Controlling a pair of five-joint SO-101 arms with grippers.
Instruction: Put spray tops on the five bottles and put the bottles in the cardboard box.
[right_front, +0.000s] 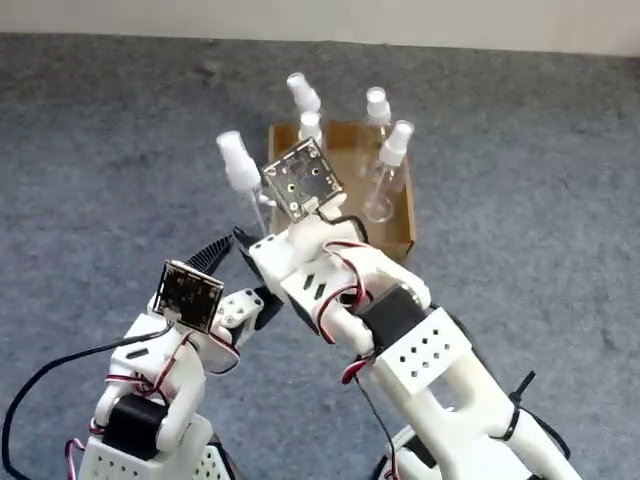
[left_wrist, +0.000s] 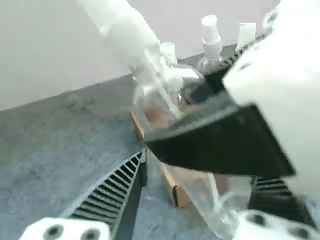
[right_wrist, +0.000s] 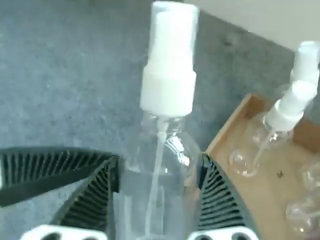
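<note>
Obs., all positions referenced to the cardboard box (right_front: 405, 215).

- Right gripper (right_wrist: 159, 172): closed on one clear bottle (right_front: 243, 172). In the right wrist view both ribbed black fingers (right_wrist: 100, 185) press the bottle's body, one on each side. The white spray top (right_wrist: 169, 65) is seated on the neck, and the dip tube runs down inside the glass.
- Held bottle sits just outside the box, beside the wall nearest the left arm, over the grey carpet (right_front: 100, 150). Whether its base touches the carpet: cannot tell.
- Left gripper (left_wrist: 200, 170): jaws spread apart, not clamped on anything. It lies on the same side of the box as the held bottle, a little farther from the box and close under the right gripper. In the left wrist view the bottle's rounded base is between its two fingers. The near finger (left_wrist: 120, 190) is clear of the glass; contact at the other finger cannot be judged.
- Inside the box: four bottles (right_front: 388, 170), each with a white spray top on, standing roughly upright. Two are toward the far wall, two nearer the middle.
- Box rests on the carpet, open side up, with brown walls (right_wrist: 227, 127) visible
</note>
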